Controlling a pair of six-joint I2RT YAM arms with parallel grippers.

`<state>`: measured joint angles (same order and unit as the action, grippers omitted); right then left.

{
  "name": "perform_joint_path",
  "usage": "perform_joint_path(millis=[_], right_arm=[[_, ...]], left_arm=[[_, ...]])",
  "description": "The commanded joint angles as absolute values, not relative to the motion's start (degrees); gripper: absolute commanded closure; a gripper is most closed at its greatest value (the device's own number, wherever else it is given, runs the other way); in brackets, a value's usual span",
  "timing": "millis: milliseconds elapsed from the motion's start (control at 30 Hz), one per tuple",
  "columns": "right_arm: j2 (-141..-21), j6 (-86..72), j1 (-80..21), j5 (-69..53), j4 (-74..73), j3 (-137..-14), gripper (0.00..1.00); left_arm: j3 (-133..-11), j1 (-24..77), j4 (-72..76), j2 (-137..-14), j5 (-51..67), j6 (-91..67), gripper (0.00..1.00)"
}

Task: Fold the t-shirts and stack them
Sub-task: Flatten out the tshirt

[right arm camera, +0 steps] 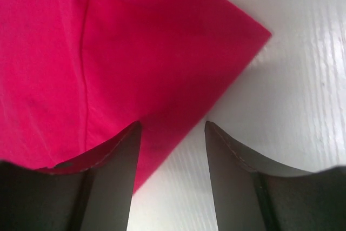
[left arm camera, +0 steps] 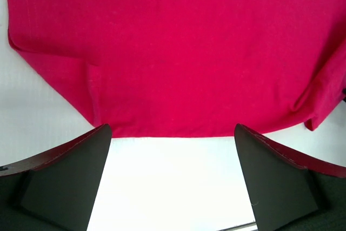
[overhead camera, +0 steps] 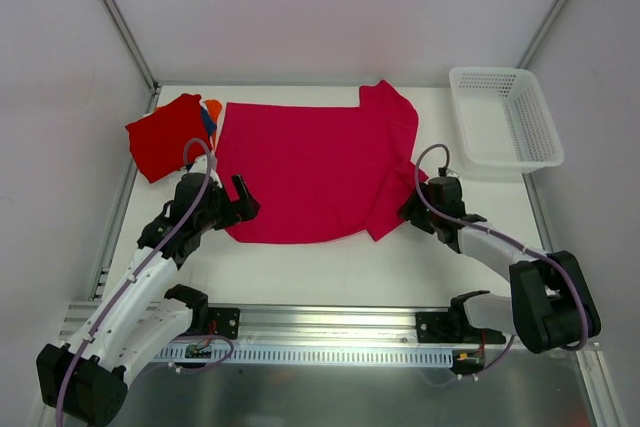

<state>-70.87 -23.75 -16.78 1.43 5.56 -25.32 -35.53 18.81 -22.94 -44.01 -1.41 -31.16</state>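
A magenta-pink t-shirt [overhead camera: 300, 167] lies spread flat across the middle of the table, with one sleeve folded over along its right side. My left gripper [overhead camera: 243, 202] stands open at the shirt's near left hem. In the left wrist view the hem [left arm camera: 189, 41] runs just beyond the fingertips, and only bare table lies inside the gripper [left arm camera: 170, 128]. My right gripper [overhead camera: 410, 209] is at the shirt's right sleeve. Its jaws stand apart, with a corner of the cloth [right arm camera: 108, 52] lying between them [right arm camera: 172, 124]. A folded red t-shirt [overhead camera: 165, 135] sits at the back left.
Orange [overhead camera: 213, 107] and blue [overhead camera: 208, 122] cloth peek out from under the red shirt. A white mesh basket [overhead camera: 505, 117] stands at the back right. Metal frame posts and white walls close in the table's sides and back.
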Motion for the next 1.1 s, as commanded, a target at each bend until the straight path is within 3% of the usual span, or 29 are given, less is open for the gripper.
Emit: perform_joint_path(millis=[0, 200, 267, 333, 367, 733, 1067], right_arm=[[-73.82, -23.12, -17.05, 0.97, 7.47, -27.24, 0.46], [-75.94, -22.94, -17.05, 1.23, 7.91, -28.3, 0.5], [-76.46, -22.76, -17.05, 1.23, 7.91, -28.39, 0.59], [-76.64, -22.68, -17.05, 0.97, 7.82, -28.39, 0.91], [-76.81, -22.76, -17.05, 0.88, 7.74, -28.39, 1.0], [-69.09, -22.68, -17.22, 2.72, 0.71, -27.6, 1.0], [-53.02, -21.88, -18.98, 3.78, -21.94, -34.09, 1.0]], left_arm=[[-34.63, 19.34, -21.45, -43.5, -3.08, -32.61, 0.01], [-34.89, 19.69, -21.45, -44.47, -3.69, -32.34, 0.01], [-34.72, 19.77, -21.44, -44.38, -3.87, -32.43, 0.01], [-34.63, 19.78, -21.45, -44.56, -3.96, -32.34, 0.01], [-34.54, 19.78, -21.36, -44.65, -4.13, -32.26, 0.01], [-34.45, 19.78, -21.18, -45.61, -4.31, -32.26, 0.01], [-33.66, 19.86, -20.3, -46.58, -4.13, -32.34, 0.01]])
